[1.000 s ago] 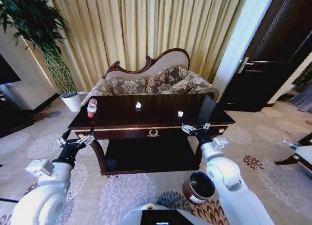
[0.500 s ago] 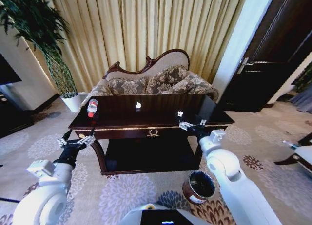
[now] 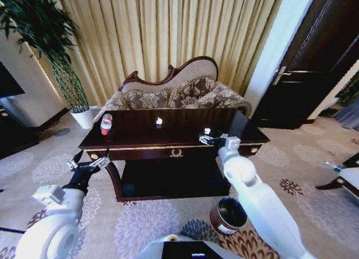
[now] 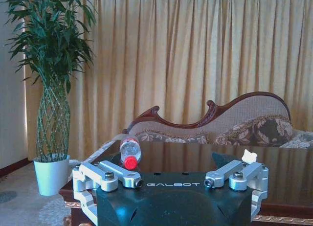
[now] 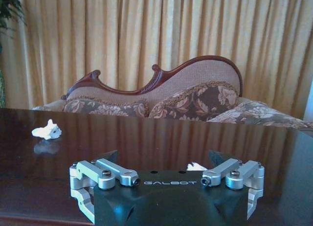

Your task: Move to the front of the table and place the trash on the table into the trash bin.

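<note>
One dark-brown trash bin (image 3: 229,214) stands on the patterned carpet at lower centre-right of the head view, just beside the right arm, and its inside looks dark, with no contents to be made out. The largest thing by it is the long dark glossy surface (image 3: 140,137) across the middle of that view, with gold trim along its front edge. Behind it stands a carved sofa (image 3: 179,93) before tan curtains (image 3: 168,29), and a tall plant in a white pot (image 3: 83,116) sits at the left.

On the surface lie three pieces of trash: a small bottle (image 3: 105,124) with a red cap on its side near the left end, one white paper wad (image 3: 159,121) at the middle, and another wad (image 3: 207,131) toward the right.

The right tool (image 3: 210,139) is over the front edge of the surface, just beside that right-hand wad, with its fingers spread and holding nothing. The left tool (image 3: 88,160) hangs low before the left front corner of the surface, also spread and empty.
</note>
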You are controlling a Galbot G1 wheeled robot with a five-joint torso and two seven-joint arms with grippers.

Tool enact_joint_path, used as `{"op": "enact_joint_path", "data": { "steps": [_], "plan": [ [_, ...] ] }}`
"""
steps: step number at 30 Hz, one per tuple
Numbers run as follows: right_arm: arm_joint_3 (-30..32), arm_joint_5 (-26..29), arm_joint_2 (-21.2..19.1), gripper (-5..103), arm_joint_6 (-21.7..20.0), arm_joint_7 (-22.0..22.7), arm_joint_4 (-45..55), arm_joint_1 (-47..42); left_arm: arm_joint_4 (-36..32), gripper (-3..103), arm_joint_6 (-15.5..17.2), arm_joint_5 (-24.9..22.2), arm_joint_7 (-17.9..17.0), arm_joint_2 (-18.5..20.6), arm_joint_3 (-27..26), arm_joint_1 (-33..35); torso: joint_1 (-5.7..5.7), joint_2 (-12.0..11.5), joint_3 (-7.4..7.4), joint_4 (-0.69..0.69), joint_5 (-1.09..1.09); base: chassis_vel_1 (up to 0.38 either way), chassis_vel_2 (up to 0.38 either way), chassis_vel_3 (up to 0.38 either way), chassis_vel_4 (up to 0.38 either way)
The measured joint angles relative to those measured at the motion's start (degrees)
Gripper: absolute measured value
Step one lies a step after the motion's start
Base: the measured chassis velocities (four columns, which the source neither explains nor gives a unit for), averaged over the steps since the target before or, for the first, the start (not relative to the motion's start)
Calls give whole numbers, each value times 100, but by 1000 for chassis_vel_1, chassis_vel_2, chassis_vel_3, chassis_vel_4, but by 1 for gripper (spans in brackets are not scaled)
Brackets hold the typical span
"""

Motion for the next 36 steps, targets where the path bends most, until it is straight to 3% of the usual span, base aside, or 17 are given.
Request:
{"op": "enact_joint_path", "data": {
  "steps": [10, 18, 36],
  "plan": [
    [-415, 260, 248, 100, -416, 446, -706, 903, 0, 100, -11, 6, -28, -40, -40, 33, 0, 0, 0, 1, 0, 0, 0, 0, 0],
    [-387, 595, 393, 100, -661, 702, -1123, 1050, 0, 100, -17, 12, -36, -48, -38, 42, 0, 0, 0, 0, 1, 0, 0, 0, 0],
    [-126, 488, 441, 100, -486, 664, -1593, 1029, 0, 100, -115, 89, -26, -113, -48, 81, 0, 0, 0, 0, 1, 0, 0, 0, 0]
  ]
}}
